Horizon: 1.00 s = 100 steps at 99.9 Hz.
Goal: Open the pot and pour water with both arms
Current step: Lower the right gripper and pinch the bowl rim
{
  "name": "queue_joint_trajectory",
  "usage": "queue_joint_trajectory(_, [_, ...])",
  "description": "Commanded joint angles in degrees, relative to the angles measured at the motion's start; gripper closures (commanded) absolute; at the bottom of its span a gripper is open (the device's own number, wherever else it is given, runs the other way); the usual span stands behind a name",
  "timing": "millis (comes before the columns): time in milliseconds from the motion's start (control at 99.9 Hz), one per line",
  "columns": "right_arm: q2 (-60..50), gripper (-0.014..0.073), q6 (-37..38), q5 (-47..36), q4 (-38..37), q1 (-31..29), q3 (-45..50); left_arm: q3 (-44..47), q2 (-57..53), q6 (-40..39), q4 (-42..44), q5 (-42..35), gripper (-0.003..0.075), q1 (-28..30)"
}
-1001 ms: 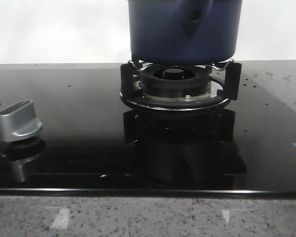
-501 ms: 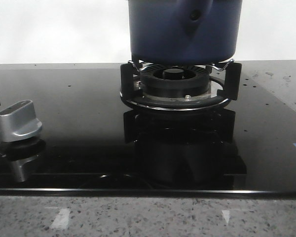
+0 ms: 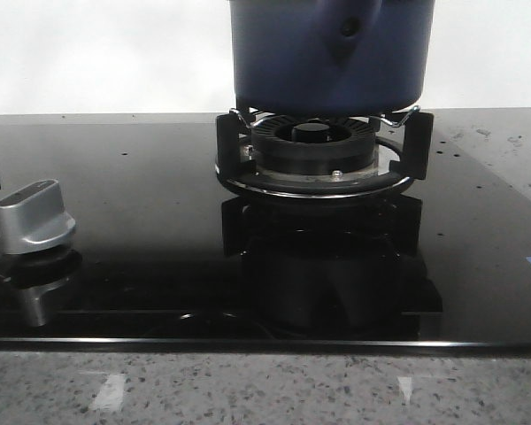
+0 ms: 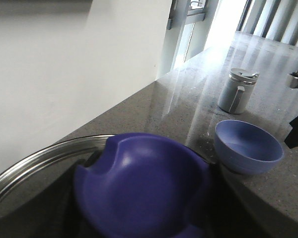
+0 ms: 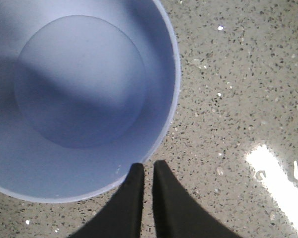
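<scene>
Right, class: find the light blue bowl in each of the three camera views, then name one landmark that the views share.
Front view: the bowl is not in it.
Left wrist view: the bowl stands on the counter, near a grey lidded jar.
Right wrist view: the bowl fills the upper left of the picture, seen from above, its inside showing.
Shared landmark: the speckled grey countertop, which shows in all three views.
</scene>
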Motion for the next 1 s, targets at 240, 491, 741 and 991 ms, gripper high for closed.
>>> queue_joint_trajectory(240, [-0.6,0.0584,0.0,0.4,-1.9,-0.4,-1.1,-1.8,-2.8,-0.4,-6.2,1.2,0.0405,0.0])
queue_joint_trajectory(491, [-0.7,0.0395,0.2,-1.0,-2.2,-0.4,-1.1,-1.8,-2.8,-0.4,-6.2,1.3,0.0405,0.0])
queue_joint_trajectory(741, [-1.0,0.0367,3.1,-1.9,-3.7,-0.8,-1.1,-1.8,-2.8,-0.4,-6.3,1.3,0.0405,0.0])
queue_joint_trajectory(991, [-0.8,0.0367,3.3,-3.7,-3.9,-3.2,-1.1,-1.8,-2.8,-0.4,-6.3,1.3,0.0405,0.0])
